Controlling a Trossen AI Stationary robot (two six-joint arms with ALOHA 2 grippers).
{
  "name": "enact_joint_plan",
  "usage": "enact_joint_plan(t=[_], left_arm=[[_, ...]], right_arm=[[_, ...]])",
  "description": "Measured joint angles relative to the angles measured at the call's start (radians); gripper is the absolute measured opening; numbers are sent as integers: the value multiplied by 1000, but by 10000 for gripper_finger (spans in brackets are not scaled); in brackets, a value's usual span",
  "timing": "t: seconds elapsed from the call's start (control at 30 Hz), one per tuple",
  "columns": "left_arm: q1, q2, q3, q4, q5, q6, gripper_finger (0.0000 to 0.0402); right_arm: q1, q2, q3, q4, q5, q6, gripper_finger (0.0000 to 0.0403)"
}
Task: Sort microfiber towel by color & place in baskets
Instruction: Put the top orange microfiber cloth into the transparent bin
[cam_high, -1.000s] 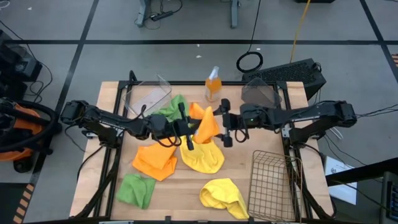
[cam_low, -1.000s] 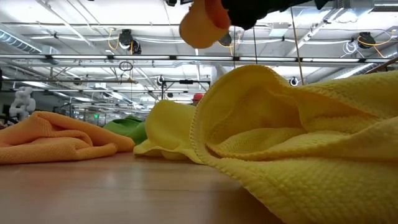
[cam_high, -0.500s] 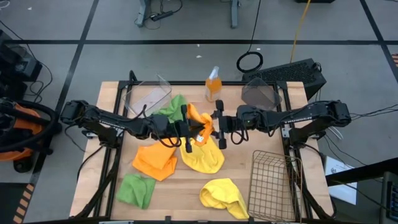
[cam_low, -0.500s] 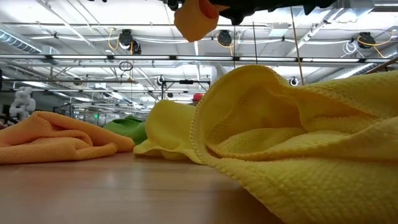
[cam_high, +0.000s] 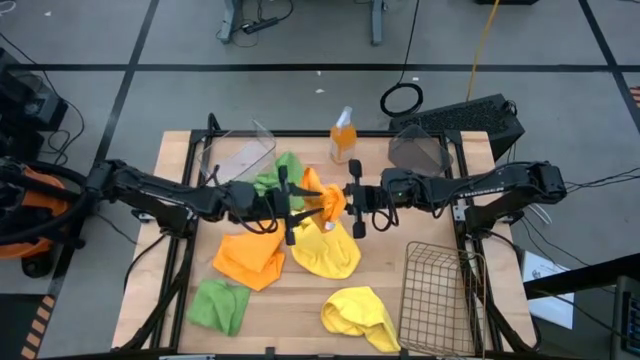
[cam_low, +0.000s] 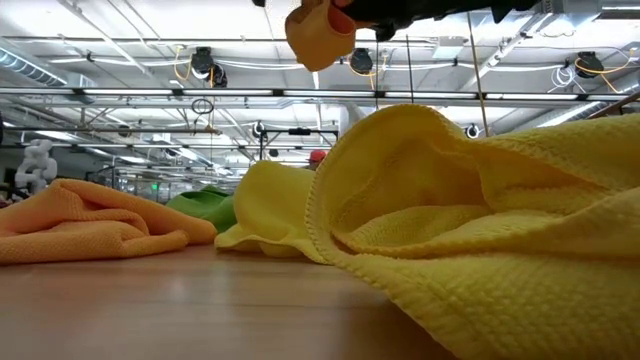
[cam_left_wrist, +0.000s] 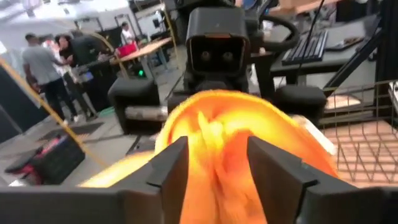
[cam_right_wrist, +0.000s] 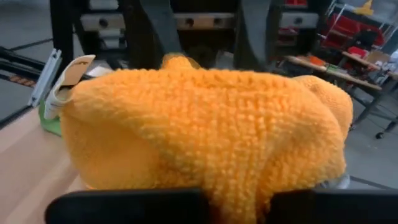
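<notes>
Left basket: the clear basket (cam_high: 238, 154) stands at the table's (cam_high: 300, 300) far left corner, with no cloth in it that can be seen.
Cloths on the table: an orange cloth (cam_high: 248, 258) and a green cloth (cam_high: 220, 304) lie front left, a second green cloth (cam_high: 275, 172) by the clear basket, one yellow cloth (cam_high: 325, 252) at centre, another yellow cloth (cam_high: 362, 316) at the front.
Left gripper (cam_high: 290, 205): a second ago it pinched the lifted cloth; now its fingers (cam_left_wrist: 169, 171) have spread apart beside it.
Lifted orange cloth (cam_high: 328, 201): held above the table's middle, between the two arms.
Right gripper (cam_high: 352, 203): wide a second ago, now pressed onto the lifted orange cloth.
Meaning: judged a hand-over, left to right; the right arm can carry it to a basket.
Right baskets: the dark basket (cam_high: 420, 150) is far right, the wire basket (cam_high: 436, 290) front right.
</notes>
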Motion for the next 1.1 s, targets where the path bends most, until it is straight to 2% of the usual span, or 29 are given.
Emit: enact_joint_plan(t=[0.2, 0.33, 0.4, 0.5, 0.6, 0.67, 0.87, 0.97, 1.1], left_arm=[[-35, -108, -1, -231, -40, -87, 198], [-51, -129, -6, -330, -150, -157, 199], [-54, -121, -26, -323, -195, -193, 199], [-55, -102, -83, -300, -199, -219, 205], [-66, -57, -141, -200, -181, -240, 233], [-70, -17, -162, -73, -184, -222, 260], [-83, 114, -166, 350, -298, -4, 334], [-87, 148, -166, 510, -372, 80, 350], [-87, 153, -166, 582, -374, 118, 354]], right_arm=[[-8, -52, 0, -57, 7, -16, 10], [-16, -88, 0, -75, -1, -15, 15], [-16, -101, 0, -76, -4, -15, 16], [-15, -101, 0, -22, -13, -1, 16], [-15, -83, 0, 61, -51, 41, 17], [-15, -67, 0, 109, -65, 72, 17], [-15, 4, 0, 275, -64, 135, 17], [-15, 14, 0, 287, -62, 137, 17], [-15, 20, 0, 288, -58, 146, 17]])
